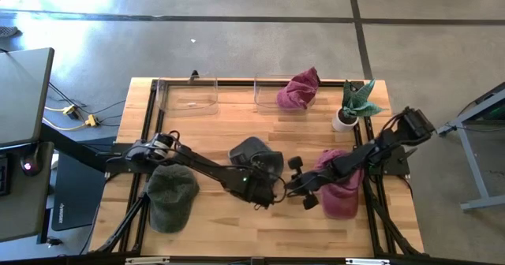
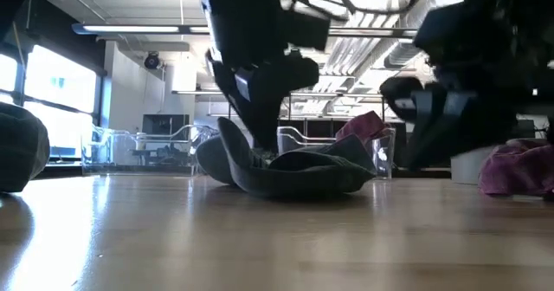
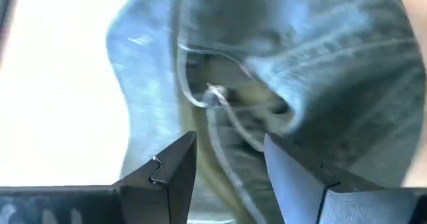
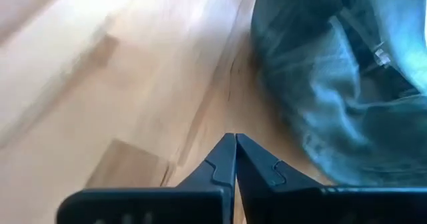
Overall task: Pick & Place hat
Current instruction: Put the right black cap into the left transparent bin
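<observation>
Four hats: left gripper (image 1: 264,188) fingers open over the grey hat (image 1: 254,152), right gripper (image 1: 293,184) fingers closed, empty

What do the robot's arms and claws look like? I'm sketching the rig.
Both arms are dark, jointed links with black cables along them. The left claw has two black, angular, wedge-shaped fingers, one with a small notched edge. The right claw has the same black tapered fingers mounted on a flat black bar.
</observation>
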